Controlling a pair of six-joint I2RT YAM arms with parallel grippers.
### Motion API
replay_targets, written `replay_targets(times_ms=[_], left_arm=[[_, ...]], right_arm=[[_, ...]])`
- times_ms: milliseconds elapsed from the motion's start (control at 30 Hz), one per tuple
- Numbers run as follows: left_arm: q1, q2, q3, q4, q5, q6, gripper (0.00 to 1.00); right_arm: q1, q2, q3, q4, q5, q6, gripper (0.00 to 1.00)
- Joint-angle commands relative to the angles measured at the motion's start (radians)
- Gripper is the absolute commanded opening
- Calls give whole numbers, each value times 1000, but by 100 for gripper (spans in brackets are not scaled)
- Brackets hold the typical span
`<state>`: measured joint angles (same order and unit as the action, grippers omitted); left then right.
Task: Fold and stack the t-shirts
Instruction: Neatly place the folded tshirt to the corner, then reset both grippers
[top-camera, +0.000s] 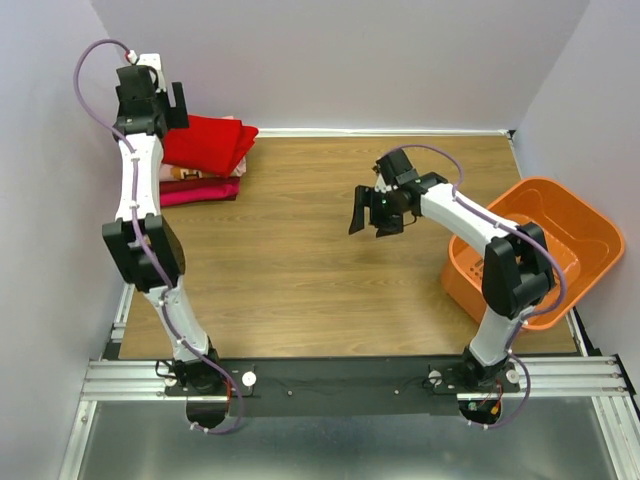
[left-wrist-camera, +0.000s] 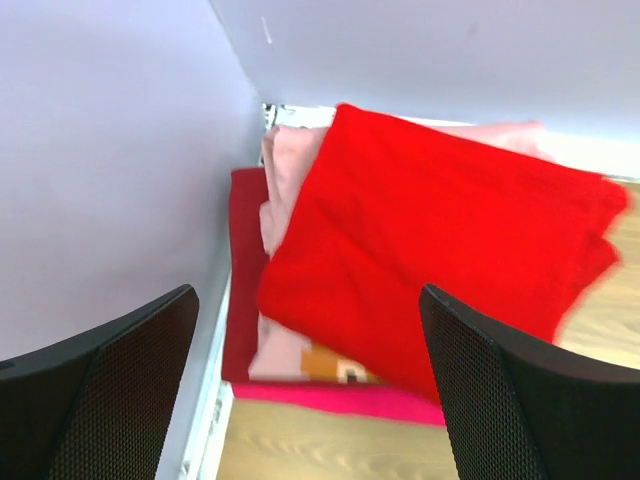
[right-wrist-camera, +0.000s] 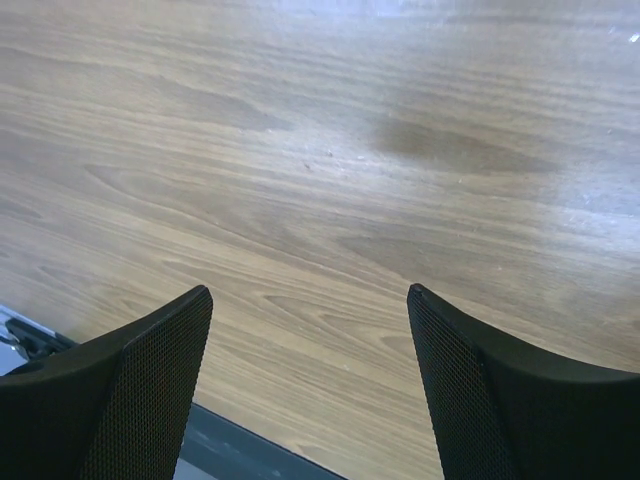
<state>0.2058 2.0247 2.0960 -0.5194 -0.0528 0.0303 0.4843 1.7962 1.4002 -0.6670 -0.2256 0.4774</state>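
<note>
Bright red t-shirt (top-camera: 208, 143) atop stack (top-camera: 200, 186), upper left, long axis left-right, left fingers (left-wrist-camera: 120, 400) spread wide, empty, right fingers (right-wrist-camera: 500, 400) likewise over counter (top-camera: 300, 250)

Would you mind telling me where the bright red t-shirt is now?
In the top view, the bright red t-shirt lies atop the stack in the far left corner of the table, over the pink t-shirt.

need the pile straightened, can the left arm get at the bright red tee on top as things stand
Probably yes: the left end effector hangs open right above the red tee, the topmost one, with nothing between them. The wall beside it may cramp the approach.
</note>
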Motion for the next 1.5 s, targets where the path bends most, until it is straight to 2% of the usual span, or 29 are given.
replay_targets(times_ms=[0, 233, 333, 500, 600, 900, 1467], left_arm=[[-26, -203, -181, 159, 34, -93, 98], [-104, -519, -605, 335, -2, -205, 98], [-201, -654, -776, 381, -57, -259, 98], [-437, -895, -1049, 420, -186, -414, 99], [-486, -961, -1163, 424, -225, -483, 98], [-493, -1095, -1243, 414, -269, -428, 98], [-493, -1081, -1197, 437, -325, -360, 98]], right_arm=[[-1, -49, 33, 4, 75, -13, 86], [-1, -100, 20, 63, 175, 3, 86], [-1, -123, 3, 98, 221, 12, 86], [-3, -161, -29, 155, 345, 59, 86], [-1, -185, -56, 188, 394, 86, 86], [-1, -235, -116, 233, 447, 86, 86], [-1, -267, -148, 267, 491, 109, 86]])
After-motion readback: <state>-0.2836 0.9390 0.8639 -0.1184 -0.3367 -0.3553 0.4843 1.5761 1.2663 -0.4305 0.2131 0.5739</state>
